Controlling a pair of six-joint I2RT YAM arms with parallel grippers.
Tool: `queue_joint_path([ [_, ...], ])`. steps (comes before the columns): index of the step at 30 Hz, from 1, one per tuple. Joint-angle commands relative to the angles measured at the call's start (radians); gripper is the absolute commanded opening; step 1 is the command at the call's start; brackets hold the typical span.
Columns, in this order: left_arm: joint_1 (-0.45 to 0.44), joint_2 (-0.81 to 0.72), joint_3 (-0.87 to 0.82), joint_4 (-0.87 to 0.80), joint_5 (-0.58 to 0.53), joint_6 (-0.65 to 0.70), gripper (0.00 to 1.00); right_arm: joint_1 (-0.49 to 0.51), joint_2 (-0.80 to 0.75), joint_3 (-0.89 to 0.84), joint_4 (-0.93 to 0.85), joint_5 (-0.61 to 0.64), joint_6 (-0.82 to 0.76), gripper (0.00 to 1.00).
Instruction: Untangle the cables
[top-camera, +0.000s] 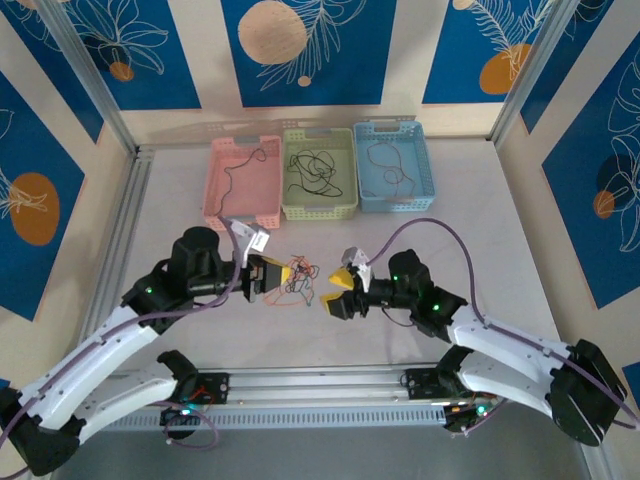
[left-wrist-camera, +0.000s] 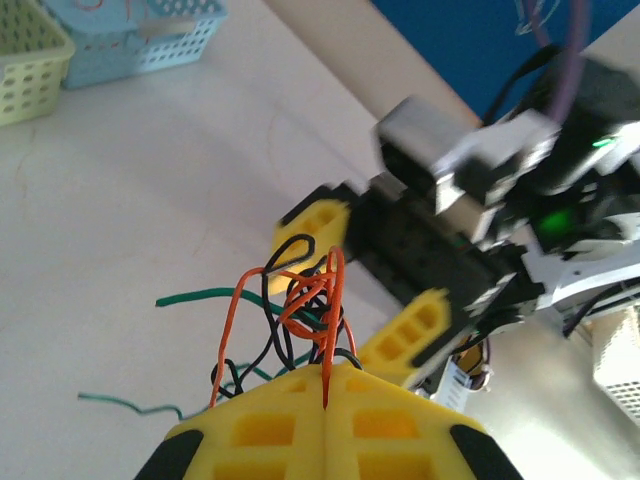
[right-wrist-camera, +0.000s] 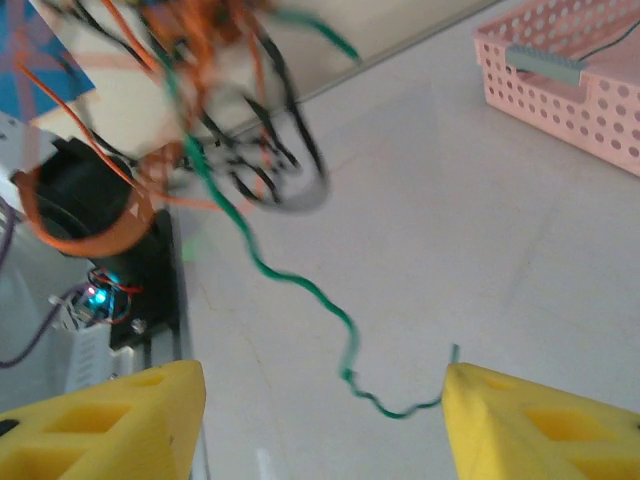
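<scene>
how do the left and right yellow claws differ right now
The left yellow claw is shut; the right yellow claw stands open. The left claw pinches the tangle of thin orange, black and green cables; the right claw holds nothing, a loose green cable trailing in front of it. Both point at the tangle.

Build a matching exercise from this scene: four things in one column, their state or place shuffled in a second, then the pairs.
1. left hand
2. right hand
3. pink basket
4. blue basket

a. open
b. left end of the basket row
c. shut on the tangled cables
d. right end of the basket row

Pairs: 1-c, 2-a, 3-b, 4-d
</scene>
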Motion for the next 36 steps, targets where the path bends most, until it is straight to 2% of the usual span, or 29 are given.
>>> queue_joint_path([
  [1, -0.004, -0.034, 0.054, -0.022, 0.052, -0.022, 0.00, 0.029, 0.054, -0.020, 0.117, 0.006, -0.085, 0.65],
  [5, -0.004, -0.056, 0.076, -0.036, 0.055, -0.033, 0.00, 0.070, 0.122, -0.018, 0.192, -0.013, -0.087, 0.65],
  [15, -0.004, -0.083, 0.082, -0.032, 0.078, -0.051, 0.00, 0.108, 0.211, 0.002, 0.339, 0.133, -0.103, 0.61],
  [20, -0.004, -0.087, 0.076, -0.017, 0.084, -0.067, 0.00, 0.114, 0.233, 0.023, 0.348, 0.111, -0.122, 0.57],
  [22, -0.004, -0.090, 0.073, -0.011, 0.088, -0.072, 0.00, 0.115, 0.239, 0.027, 0.357, 0.104, -0.124, 0.53],
  [24, -0.004, -0.092, 0.073, -0.009, 0.086, -0.073, 0.00, 0.116, 0.240, 0.031, 0.365, 0.079, -0.124, 0.41],
  [25, -0.004, -0.092, 0.072, -0.012, 0.082, -0.072, 0.00, 0.116, 0.237, 0.034, 0.366, 0.062, -0.118, 0.32],
  [27, -0.005, -0.095, 0.072, -0.019, 0.070, -0.070, 0.00, 0.123, 0.219, 0.037, 0.367, 0.034, -0.100, 0.05],
  [29, -0.004, -0.095, 0.066, -0.023, 0.060, -0.069, 0.00, 0.137, 0.192, 0.035, 0.367, 0.027, -0.079, 0.00],
  [36, -0.004, -0.096, 0.011, 0.036, 0.064, -0.100, 0.00, 0.177, 0.108, 0.039, 0.371, 0.039, 0.001, 0.00],
])
